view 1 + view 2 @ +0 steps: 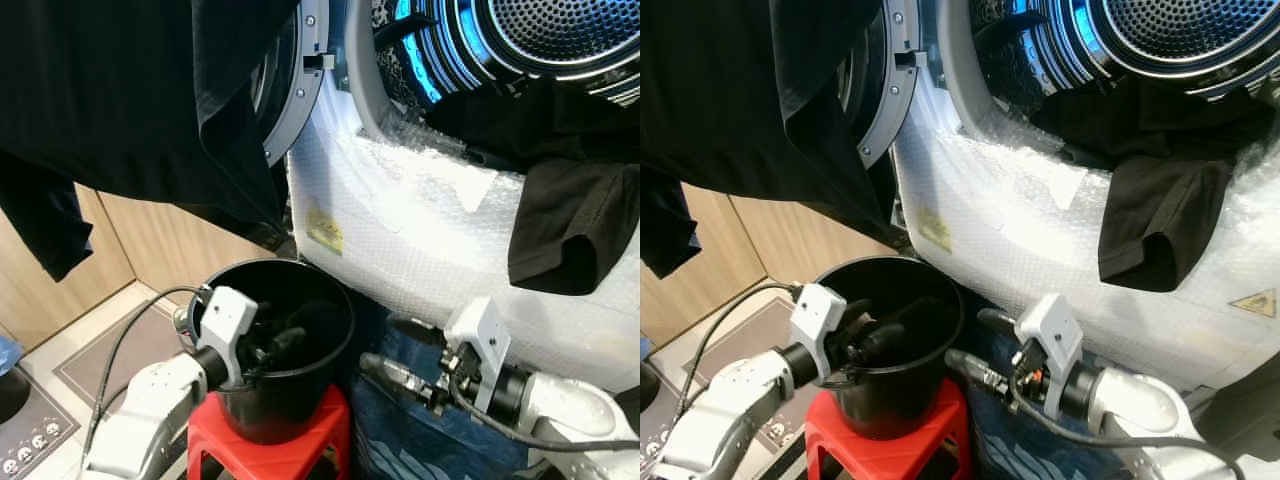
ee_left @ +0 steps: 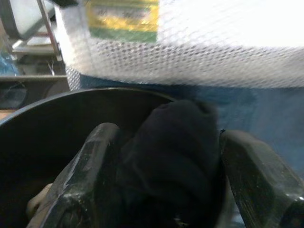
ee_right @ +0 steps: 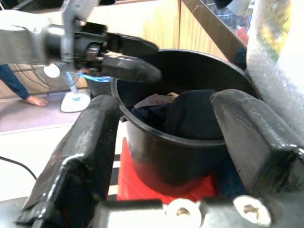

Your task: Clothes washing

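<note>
From the left eye view, a black bucket point(image 1: 285, 350) sits on a red stool point(image 1: 270, 450), just below the washing machine point(image 1: 420, 230) wrapped in bubble wrap. The left claw point(image 1: 272, 348) reaches over the bucket's rim and dips inside. The right claw point(image 1: 400, 350) hangs beside the bucket, near the machine's front, fingers apart and holding nothing. A black shirt point(image 1: 570, 220) spills out of the drum opening point(image 1: 540, 40) above the bucket. Another dark garment point(image 1: 130, 110) hangs over the machine door.

In the left wrist view, the left claw is open in front of a dark bundle of cloth point(image 2: 171, 156) inside the bucket.

In the right wrist view, the right claw's two fingers point(image 3: 80, 156) stand wide apart, facing the bucket, with dark clothes heaped in it.
</note>
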`<state>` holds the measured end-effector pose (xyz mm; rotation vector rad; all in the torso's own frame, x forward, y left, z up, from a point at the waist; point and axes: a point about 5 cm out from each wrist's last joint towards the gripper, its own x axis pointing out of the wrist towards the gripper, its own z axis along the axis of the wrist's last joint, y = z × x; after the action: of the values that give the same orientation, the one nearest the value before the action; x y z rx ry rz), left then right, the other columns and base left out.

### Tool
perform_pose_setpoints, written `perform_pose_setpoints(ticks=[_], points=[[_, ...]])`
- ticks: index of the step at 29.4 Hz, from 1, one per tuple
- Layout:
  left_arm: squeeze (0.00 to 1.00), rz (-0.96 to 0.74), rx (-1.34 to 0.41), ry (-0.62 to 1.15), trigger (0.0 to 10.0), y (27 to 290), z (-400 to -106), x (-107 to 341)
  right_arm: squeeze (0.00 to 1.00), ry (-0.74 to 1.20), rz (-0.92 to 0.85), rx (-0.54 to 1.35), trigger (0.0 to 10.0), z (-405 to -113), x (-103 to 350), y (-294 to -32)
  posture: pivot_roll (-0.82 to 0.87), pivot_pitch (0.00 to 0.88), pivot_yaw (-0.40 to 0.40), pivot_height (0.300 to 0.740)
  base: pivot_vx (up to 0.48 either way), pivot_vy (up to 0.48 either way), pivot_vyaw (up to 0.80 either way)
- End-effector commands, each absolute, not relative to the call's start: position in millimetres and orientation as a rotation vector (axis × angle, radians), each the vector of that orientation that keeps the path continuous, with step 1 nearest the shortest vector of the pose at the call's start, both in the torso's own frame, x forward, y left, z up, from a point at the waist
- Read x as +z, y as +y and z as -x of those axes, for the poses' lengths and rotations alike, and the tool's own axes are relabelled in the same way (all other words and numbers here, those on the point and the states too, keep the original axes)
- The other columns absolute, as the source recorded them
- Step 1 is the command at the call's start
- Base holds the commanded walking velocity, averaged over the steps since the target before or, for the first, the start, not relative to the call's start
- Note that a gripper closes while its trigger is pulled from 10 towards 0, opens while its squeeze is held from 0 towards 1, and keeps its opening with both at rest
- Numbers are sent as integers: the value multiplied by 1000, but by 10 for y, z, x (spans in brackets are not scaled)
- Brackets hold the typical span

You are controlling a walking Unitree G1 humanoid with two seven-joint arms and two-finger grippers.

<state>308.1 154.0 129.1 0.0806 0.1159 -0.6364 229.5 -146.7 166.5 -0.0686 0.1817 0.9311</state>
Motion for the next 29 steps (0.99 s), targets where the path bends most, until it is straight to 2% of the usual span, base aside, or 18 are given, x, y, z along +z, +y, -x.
perform_pose_setpoints(ticks=[1, 2, 4, 6, 9, 12, 22, 23, 29], points=[[0, -103, -647, 140, 10000, 1575, -3117, 1239, 0, 156, 55, 931, 10000, -2261, 1710, -1453, -75, 165, 18, 740, 0, 0, 0], [1000, -75, -676, 154, 10000, 1576, -3160, 1209, 0, 154, 40, 920, 10000, -2240, 1704, -1448, -83, 176, 23, 740, 0, 0, 0], [1000, -108, -693, 179, 10000, 1577, -3218, 1159, 0, 155, 20, 906, 10000, -2211, 1699, -1443, -96, 187, 28, 740, 0, 0, 0], [1000, -111, -722, 203, 10000, 1557, -3291, 1104, 98, 147, 4, 900, 10000, -2159, 1701, -1434, -113, 198, 34, 740, 0, 0, 0], [1000, -133, -743, 218, 10000, 1540, -3335, 1077, 118, 138, -11, 895, 10000, -2120, 1718, -1424, -136, 212, 45, 740, 0, 0, 0], [1000, -126, -772, 230, 10000, 1507, -3384, 1071, 114, 130, -25, 887, 10000, -2073, 1734, -1418, -153, 224, 53, 740, 0, 0, 0], [1000, -253, -759, 248, 10000, 1557, -3610, 1135, 102, 126, -59, 839, 10000, -1874, 1806, -1434, -221, 276, 67, 740, 0, 0, 0], [0, -258, -756, 249, 10000, 1562, -3625, 1149, 102, 128, -60, 834, 10000, -1856, 1813, -1440, -231, 283, 66, 740, 0, 0, 0], [0, -278, -785, 245, 10000, 1512, -3676, 1195, 98, 134, -58, 812, 10000, -1762, 1871, -1467, -261, 307, 63, 740, 0, 0, 0]])
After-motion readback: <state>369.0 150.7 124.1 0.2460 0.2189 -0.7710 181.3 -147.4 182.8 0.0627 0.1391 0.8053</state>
